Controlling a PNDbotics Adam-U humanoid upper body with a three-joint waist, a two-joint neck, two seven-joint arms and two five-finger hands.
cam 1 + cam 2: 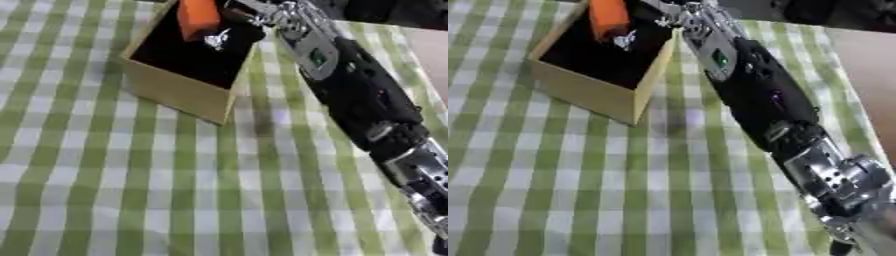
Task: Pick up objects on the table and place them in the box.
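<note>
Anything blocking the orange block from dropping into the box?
Nothing visible. The orange block is already over the open box, at the right hand; only a small silvery thing shows inside.

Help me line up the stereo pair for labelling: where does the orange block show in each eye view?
Left eye view: orange block at the top edge, left of centre, inside the open wooden box.
Right eye view: same block at the top, further left.
Shared landmark: the box's near corner, on the green-and-white checked cloth.
</note>
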